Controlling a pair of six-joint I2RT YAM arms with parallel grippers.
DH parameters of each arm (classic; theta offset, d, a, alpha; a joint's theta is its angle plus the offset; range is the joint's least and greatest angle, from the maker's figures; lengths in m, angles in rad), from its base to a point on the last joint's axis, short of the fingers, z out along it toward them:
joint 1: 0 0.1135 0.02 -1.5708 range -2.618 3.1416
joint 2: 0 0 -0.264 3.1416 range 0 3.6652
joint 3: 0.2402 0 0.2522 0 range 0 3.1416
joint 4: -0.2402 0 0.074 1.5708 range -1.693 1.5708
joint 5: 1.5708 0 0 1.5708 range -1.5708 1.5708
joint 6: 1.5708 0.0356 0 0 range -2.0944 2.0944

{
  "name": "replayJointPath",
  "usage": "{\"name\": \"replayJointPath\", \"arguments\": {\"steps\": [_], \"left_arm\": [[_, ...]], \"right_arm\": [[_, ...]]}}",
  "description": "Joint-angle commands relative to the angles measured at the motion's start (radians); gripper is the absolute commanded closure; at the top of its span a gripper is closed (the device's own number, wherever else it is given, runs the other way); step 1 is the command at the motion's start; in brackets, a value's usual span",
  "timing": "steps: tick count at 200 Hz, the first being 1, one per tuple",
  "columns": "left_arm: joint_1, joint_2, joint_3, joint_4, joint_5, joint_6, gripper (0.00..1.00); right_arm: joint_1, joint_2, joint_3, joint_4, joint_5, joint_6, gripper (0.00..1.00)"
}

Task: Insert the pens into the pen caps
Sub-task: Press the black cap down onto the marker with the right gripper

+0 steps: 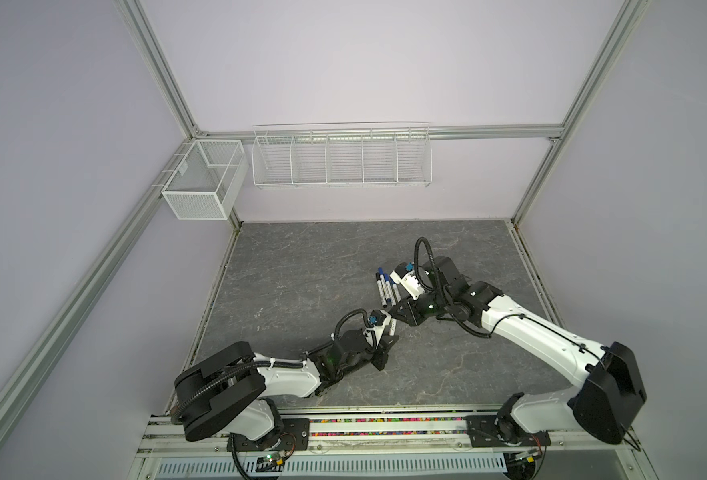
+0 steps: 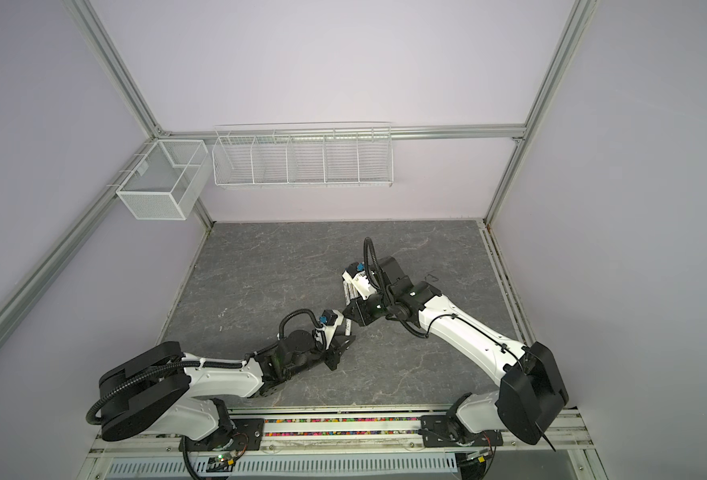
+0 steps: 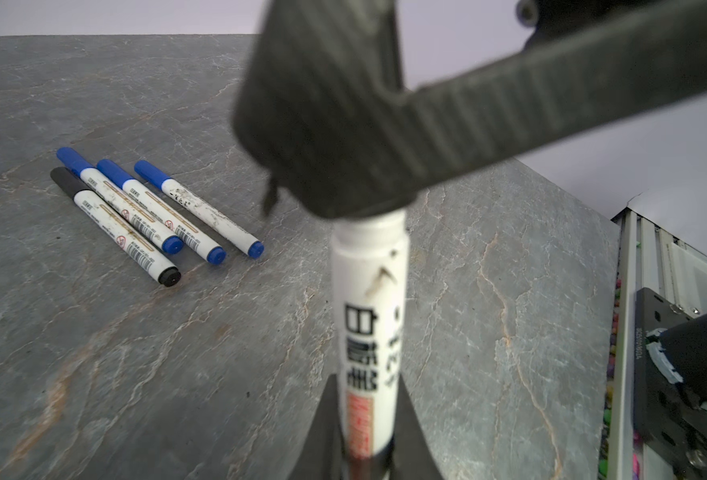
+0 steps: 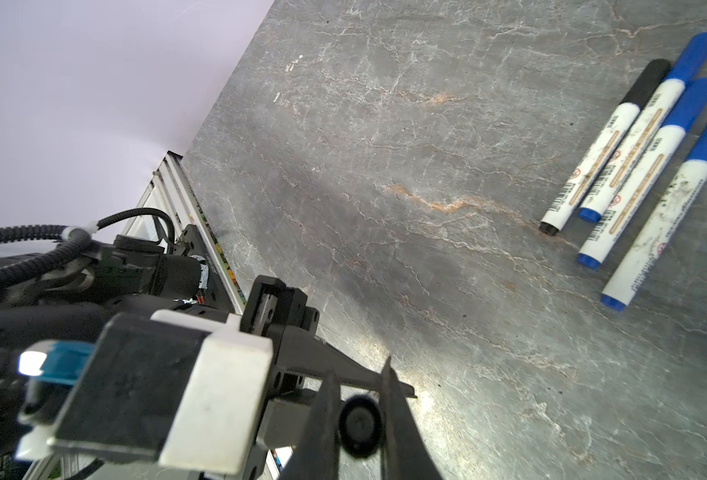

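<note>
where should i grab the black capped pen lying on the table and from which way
Grip the black-capped pen by its white barrel, mid-length, straight down from above, jaws across it. It lies flat on the table at the row's edge: outer side free, but a blue-capped pen lies close along the other, so that finger probably has little room.

Light is even and diffuse in both top views; worktop [image 1: 293,270] shadows are soft. The left wrist view blurs the near pen [image 3: 368,316]; the right wrist view shows a glare patch.
</note>
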Motion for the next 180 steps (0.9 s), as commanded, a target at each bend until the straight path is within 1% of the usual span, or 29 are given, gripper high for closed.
{"name": "replayJointPath", "arguments": {"steps": [1,24,54,60,81,100,120,156,180], "left_arm": [[0.012,-0.026,0.055,0.241,-0.065,0.012,1.00],[0.012,-0.029,0.038,0.284,-0.087,0.028,1.00],[0.010,-0.017,0.060,0.230,-0.056,0.038,1.00],[0.010,-0.012,0.065,0.224,-0.045,0.038,1.00],[0.010,0.015,0.075,0.220,-0.018,0.035,1.00],[0.010,0.033,0.079,0.216,-0.003,0.033,1.00],[0.009,0.044,0.085,0.197,0.011,0.032,1.00],[0.009,0.048,0.085,0.179,0.016,0.036,1.00],[0.007,0.049,0.084,0.171,0.019,0.036,1.00]], "right_arm": [[0.018,0.016,-0.050,-0.146,0.060,0.009,0.94],[0.018,0.009,-0.052,-0.135,0.019,-0.004,0.91],[0.016,-0.043,-0.059,-0.095,-0.009,-0.008,0.85],[0.014,-0.056,-0.059,-0.082,-0.010,-0.003,0.82],[0.000,-0.105,-0.065,-0.030,-0.008,0.020,0.65],[-0.018,-0.141,-0.069,0.009,0.001,0.051,0.57],[-0.033,-0.172,-0.071,0.035,0.015,0.067,0.54],[-0.055,-0.201,-0.036,0.045,0.022,0.054,0.53],[-0.062,-0.192,-0.003,0.040,0.016,0.044,0.53]]}}
